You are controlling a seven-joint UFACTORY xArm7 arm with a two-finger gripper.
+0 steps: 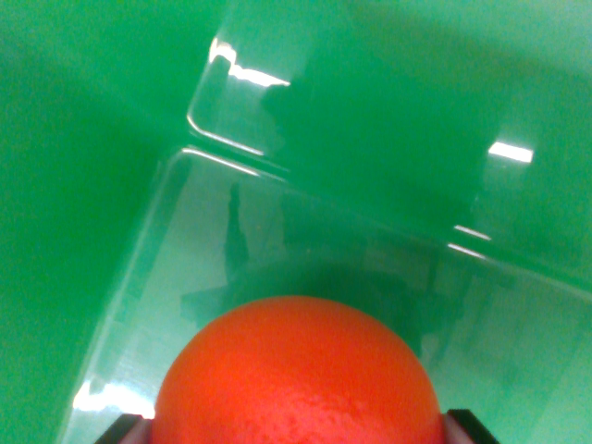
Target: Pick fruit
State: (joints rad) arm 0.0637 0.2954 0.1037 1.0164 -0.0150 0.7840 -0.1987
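Observation:
An orange fills the bottom middle of the wrist view, round and bright with a dimpled skin. My gripper is shut on it. Only the dark tips of its fingers show, one pressed against each side of the fruit at the frame's lower edge. The orange's lower part is cut off by the frame. Behind the fruit lies the glossy inside of a green bin.
The bin's shiny floor shows a dark reflection of the arm. A green wall rises on the wrist view's left and another wall stands at the top right, meeting at a rounded corner. Bright light glints sit on the walls.

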